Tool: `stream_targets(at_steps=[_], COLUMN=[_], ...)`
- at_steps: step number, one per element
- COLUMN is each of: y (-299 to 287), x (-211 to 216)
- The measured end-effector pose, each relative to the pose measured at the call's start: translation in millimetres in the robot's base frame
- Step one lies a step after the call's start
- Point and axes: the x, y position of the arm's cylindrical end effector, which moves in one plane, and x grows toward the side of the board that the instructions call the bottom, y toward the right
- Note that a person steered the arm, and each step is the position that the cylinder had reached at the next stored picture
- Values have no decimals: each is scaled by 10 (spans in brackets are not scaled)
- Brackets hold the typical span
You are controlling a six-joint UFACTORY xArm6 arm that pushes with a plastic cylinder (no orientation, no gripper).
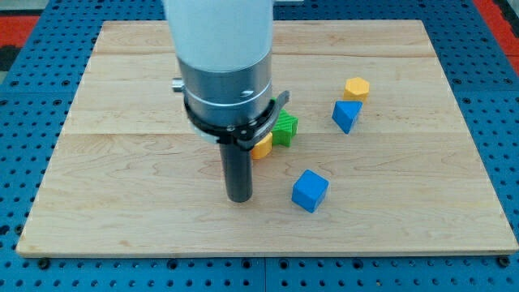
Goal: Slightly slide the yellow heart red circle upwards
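Right now, starting at the left of the picture, the wooden counter (97, 162) has nothing on it there. Next comes the big arm, near the middle. Its dark rod points down, and my tip (239, 199) rests on the wood, low in the middle of the frame. There are no fingers on this arm at all, only the rod, so nothing can spread or pinch.

Just to the right of the rod, and a bit higher up, a small yellow block (262, 147) peeks out from behind the arm. Most of it is hidden, so I cannot tell if it is the heart. I see no red circle anywhere; it may be hidden behind the arm. A green block (285, 129) sits touching the yellow one, up and to its right.

Further right and lower down is a blue cube (309, 191), near my tip but not touching it. Up in the upper right are a blue block (346, 115) and, just above it, a yellow-orange block (356, 88).

I think the yellow block is light, hard and a bit slippery on the wood. It could spin if poked at a corner. My tip should push on the middle of its bottom side, gently.
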Motion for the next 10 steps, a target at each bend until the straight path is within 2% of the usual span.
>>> stream_targets(at_steps=[4, 6, 10], y=[363, 363, 178], x=[-293, -476, -476])
